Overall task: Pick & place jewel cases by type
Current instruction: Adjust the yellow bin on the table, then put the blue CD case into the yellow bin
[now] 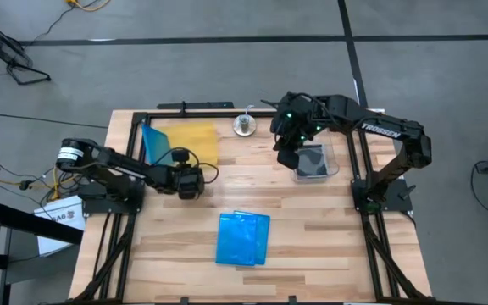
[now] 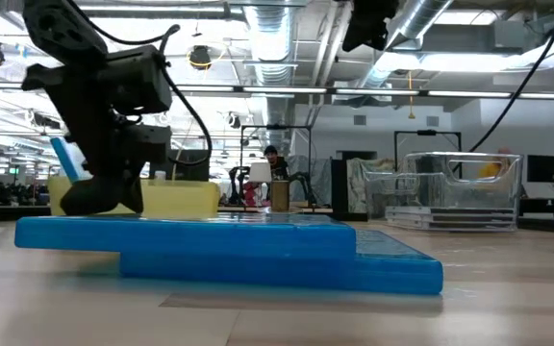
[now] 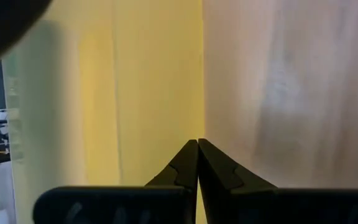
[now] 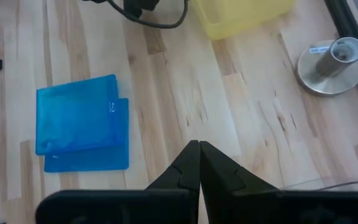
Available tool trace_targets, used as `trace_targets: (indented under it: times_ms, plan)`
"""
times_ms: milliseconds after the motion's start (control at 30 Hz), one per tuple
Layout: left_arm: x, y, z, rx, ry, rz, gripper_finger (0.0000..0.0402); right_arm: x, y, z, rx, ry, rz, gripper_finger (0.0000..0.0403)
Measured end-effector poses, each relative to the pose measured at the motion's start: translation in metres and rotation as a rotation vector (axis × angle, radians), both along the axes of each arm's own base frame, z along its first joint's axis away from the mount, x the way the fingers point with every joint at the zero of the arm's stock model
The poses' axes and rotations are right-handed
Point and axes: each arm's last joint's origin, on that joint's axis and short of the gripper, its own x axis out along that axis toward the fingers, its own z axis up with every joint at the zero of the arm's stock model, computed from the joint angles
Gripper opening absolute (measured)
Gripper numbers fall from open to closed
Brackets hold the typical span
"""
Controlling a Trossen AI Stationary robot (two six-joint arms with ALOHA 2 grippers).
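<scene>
While its fingers meet empty, the left gripper (image 1: 195, 183) sits left of centre, just beside the yellow tray (image 1: 195, 142) holding a tilted blue case (image 1: 154, 143). Right gripper (image 1: 285, 157), also closed, hovers upper right over the tub (image 1: 316, 161). Two stacked blue cases (image 1: 243, 238) lie lower centre.

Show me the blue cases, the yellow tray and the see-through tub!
blue jewel cases (image 1: 242, 239), high view, middle of top case.
yellow tray (image 1: 195, 140), high view, bare floor.
clear tub (image 1: 335, 163), high view, right wall.
</scene>
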Motion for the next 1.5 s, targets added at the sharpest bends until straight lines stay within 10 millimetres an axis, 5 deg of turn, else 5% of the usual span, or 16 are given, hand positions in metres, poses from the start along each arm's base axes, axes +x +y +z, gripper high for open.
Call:
trace_targets:
  times_ms: [400, 767, 1033, 1300, 1500]
  plan:
    - [0.016, 0.011, 0.013, -0.028, -0.112, 0.040, 0.0000, -0.005, -0.006, -0.002, 0.003, 0.041, 0.001, 0.0000]
    - [0.064, -0.022, 0.098, -0.206, -0.372, 0.154, 0.0000, -0.015, 0.007, -0.008, 0.051, 0.182, 0.020, 0.0000]
    - [0.072, -0.047, 0.151, -0.601, -0.771, 0.299, 0.0000, -0.037, 0.050, -0.009, 0.059, 0.236, 0.159, 0.0000]
    - [0.061, -0.054, 0.148, -1.167, -0.823, 0.509, 0.0000, -0.083, 0.075, -0.029, 0.208, 0.028, 0.014, 0.0000]
    - [0.059, -0.075, 0.132, -1.361, -0.797, 0.640, 0.0000, -0.096, 0.096, -0.070, 0.334, -0.026, -0.196, 0.0000]
